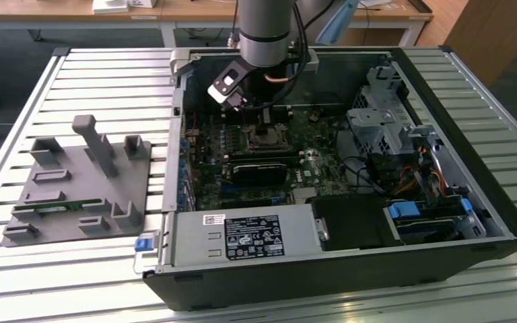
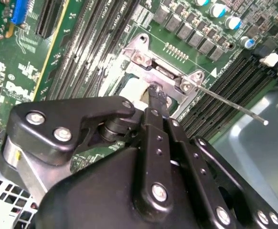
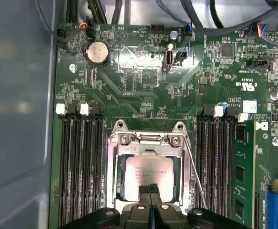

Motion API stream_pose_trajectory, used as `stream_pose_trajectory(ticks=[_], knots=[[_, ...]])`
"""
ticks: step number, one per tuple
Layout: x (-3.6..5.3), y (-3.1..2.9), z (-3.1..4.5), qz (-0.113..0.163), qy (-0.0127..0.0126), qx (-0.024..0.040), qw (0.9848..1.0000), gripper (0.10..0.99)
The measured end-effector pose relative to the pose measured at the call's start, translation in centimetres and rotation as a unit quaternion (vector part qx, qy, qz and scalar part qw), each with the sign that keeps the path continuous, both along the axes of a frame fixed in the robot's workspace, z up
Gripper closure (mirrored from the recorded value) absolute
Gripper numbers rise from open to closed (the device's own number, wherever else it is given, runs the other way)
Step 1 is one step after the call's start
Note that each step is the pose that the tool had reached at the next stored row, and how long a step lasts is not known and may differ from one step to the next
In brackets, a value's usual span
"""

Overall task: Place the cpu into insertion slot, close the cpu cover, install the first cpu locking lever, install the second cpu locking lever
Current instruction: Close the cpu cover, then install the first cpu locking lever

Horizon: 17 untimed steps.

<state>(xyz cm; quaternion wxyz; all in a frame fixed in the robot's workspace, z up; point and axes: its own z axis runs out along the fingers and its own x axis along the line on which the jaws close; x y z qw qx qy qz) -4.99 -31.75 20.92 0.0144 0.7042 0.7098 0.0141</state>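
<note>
Silvery slats of the table (image 1: 106, 74) carry the computer case (image 1: 330, 279) with its side off in the exterior view. My pincer (image 1: 243, 109) reaches down into it over the green board (image 1: 322, 145). The insertion slot (image 1: 263, 138) sits just under my tips, while a grey fixture (image 1: 70, 188) lies well apart from me, outside the case toward the exterior view's left. In the second wrist view my pincer (image 2: 154, 93) has its fingers pressed together with nothing that I can see between them. The tips touch down at the edge of the cpu cover (image 2: 153, 71), with a pale patch of the cpu (image 2: 133, 88) right beside them. A thin locking lever (image 2: 229, 105) juts away from the cover's corner, out over the memory slots (image 2: 225, 81). In the first wrist view the cpu (image 3: 146, 174) lies flat in the slot just beyond my joined tips (image 3: 151, 190), and the cpu cover (image 3: 114, 176) frames it all round. The locking lever (image 3: 195, 176) slants past one side of my pincer, near it but not touching.
</note>
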Motion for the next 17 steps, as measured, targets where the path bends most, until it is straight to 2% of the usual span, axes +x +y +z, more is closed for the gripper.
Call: stream_pose_trajectory(ticks=[10,17], knots=[[0.76,0.00,0.00,0.000,0.0001,-0.0001,1.0000,0.980],[0.84,0.00,0.05,0.000,0.0002,-0.0002,1.0000,0.980]])
